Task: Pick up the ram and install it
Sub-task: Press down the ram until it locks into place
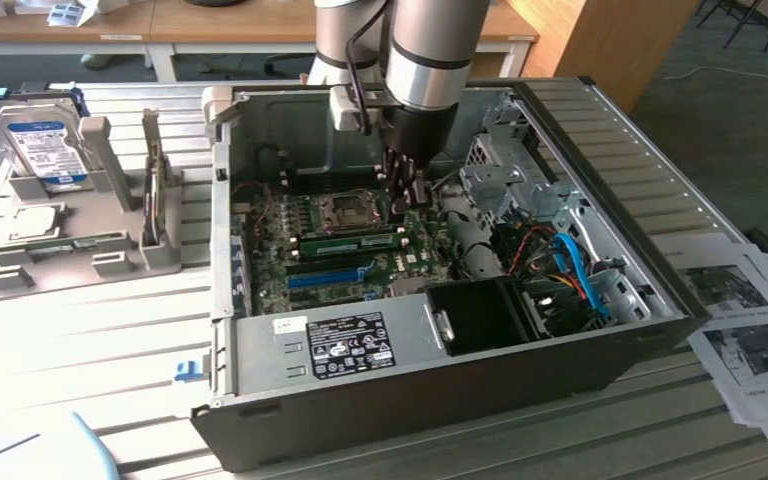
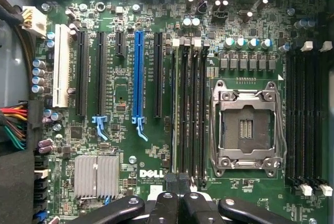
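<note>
Clenching tight here: my fingers [image 1: 411, 196] are fully closed with nothing visibly between them. I'm down inside the open PC case [image 1: 464, 380] on the desk [image 1: 91, 330].

Exterior view:
- The ram [image 1: 351, 241] stands on edge in a slot at 6 o'clock of the empty CPU socket [image 1: 344, 211].
- The blue slot [image 1: 327, 276] is further out, at 6 o'clock of the ram.
- My tips sit over the ram's 3 o'clock end. I can't tell if they're touching or just above it.

Wrist view:
- The ram [image 2: 174, 114] shows edge-on as a thin pale line in the slot bank beside the socket [image 2: 245, 127].
- My fingers [image 2: 170, 186] are at one end of it.
- I can't tell if the slot latches are snapped home.

Handling, my judgement:
- The stick is light and stiff, but fragile.
- It's a thin board, so it will flex or crack if loaded off-axis.
- The chips and gold contacts aren't grip surfaces.
- Best hold is across the bare top edge or on the short ends, keeping the board upright and in line with the slot.
- The flat faces are smooth, so a pinch there could slip.
- Force should go straight down, spread along the edge.
</note>
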Robot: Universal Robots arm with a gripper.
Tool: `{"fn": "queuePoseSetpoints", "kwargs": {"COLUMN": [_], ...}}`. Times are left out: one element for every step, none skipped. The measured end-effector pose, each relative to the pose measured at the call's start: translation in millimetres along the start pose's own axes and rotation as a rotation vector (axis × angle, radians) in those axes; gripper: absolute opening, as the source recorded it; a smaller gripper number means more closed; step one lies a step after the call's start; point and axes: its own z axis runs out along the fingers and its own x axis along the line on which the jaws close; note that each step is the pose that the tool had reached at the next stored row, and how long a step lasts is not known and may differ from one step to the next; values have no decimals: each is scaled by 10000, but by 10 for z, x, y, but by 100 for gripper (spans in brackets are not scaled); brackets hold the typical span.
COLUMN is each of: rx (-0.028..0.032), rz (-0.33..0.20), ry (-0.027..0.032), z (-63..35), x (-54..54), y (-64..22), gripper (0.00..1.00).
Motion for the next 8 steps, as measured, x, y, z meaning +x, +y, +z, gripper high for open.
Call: {"fn": "queuePoseSetpoints", "kwargs": {"rx": [1,0,1,0,0,1,0,0], "rz": [0,0,0,-1,0,0,0,0], "ry": [0,0,0,0,0,0,0,0], "z": [8,16,24,32,41,49,57,65], "x": [0,0,0,0,0,0,0,-1], "y": [-1,-1,-1,-1,-1,-2,-2,-2], "gripper": [9,9,9,9,9,9,9,9]}}
